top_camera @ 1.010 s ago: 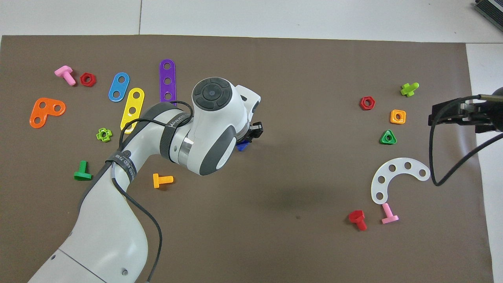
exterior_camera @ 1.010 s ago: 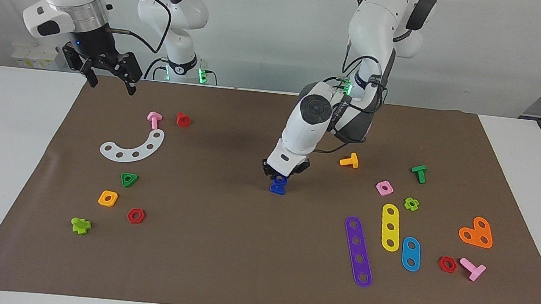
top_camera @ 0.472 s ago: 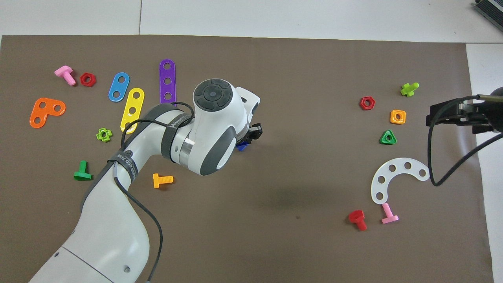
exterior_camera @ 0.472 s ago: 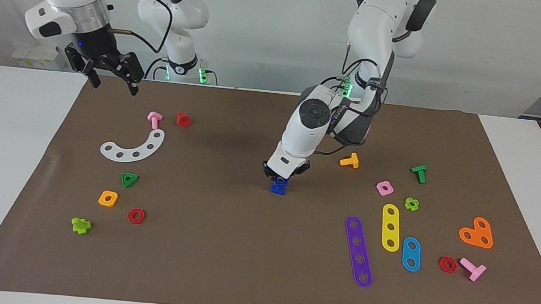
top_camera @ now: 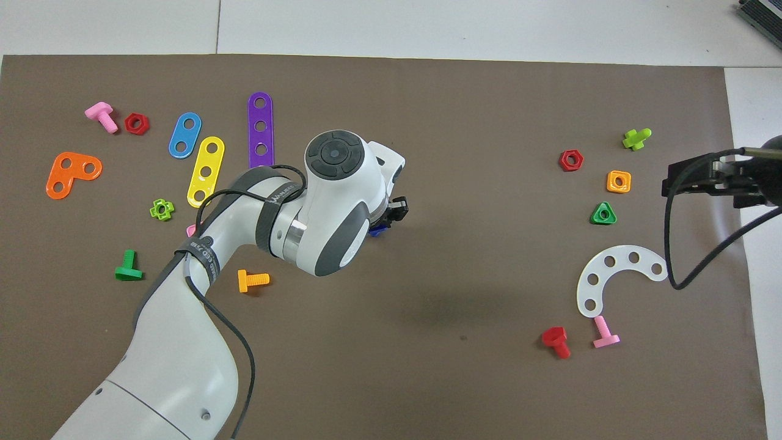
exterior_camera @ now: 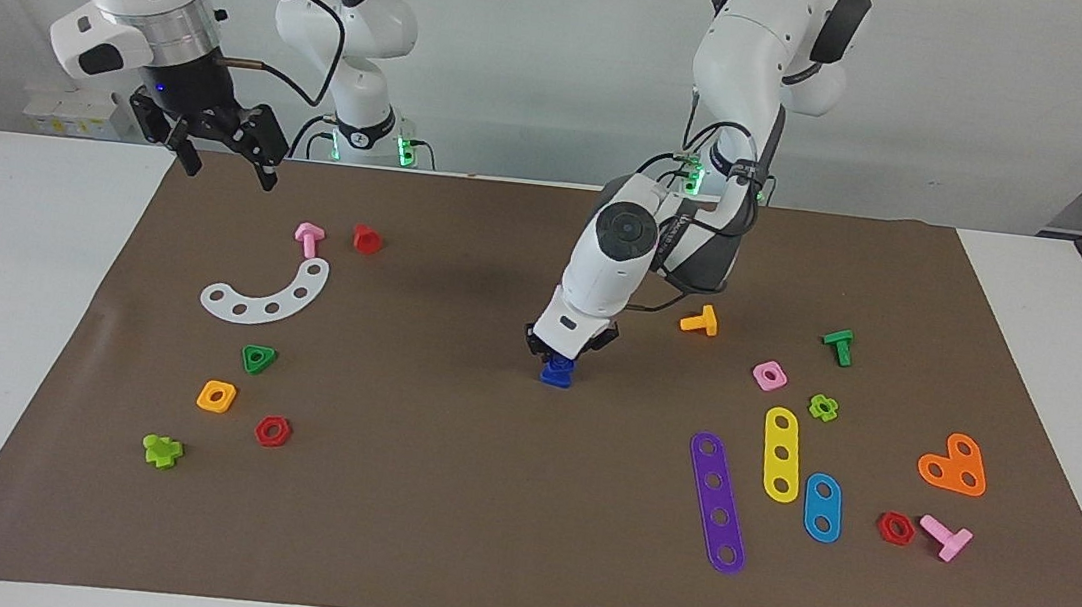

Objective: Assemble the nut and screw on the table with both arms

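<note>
At centre frame of the facing view, the left gripper [exterior_camera: 559,357] lowers a held dark-blue piece [exterior_camera: 556,373] toward the brown mat [exterior_camera: 436,534].

Whether that piece is the screw alone or the nut already on it cannot be told. From overhead, only a blue sliver [top_camera: 377,230] shows beneath the arm. At upper left, the right gripper [exterior_camera: 220,156] waits raised over the mat's corner, jaws spread and empty, apparently kept out of the working area. A pink square nut [exterior_camera: 770,375] and an orange bolt [exterior_camera: 700,321] lie untouched at centre right.
</note>
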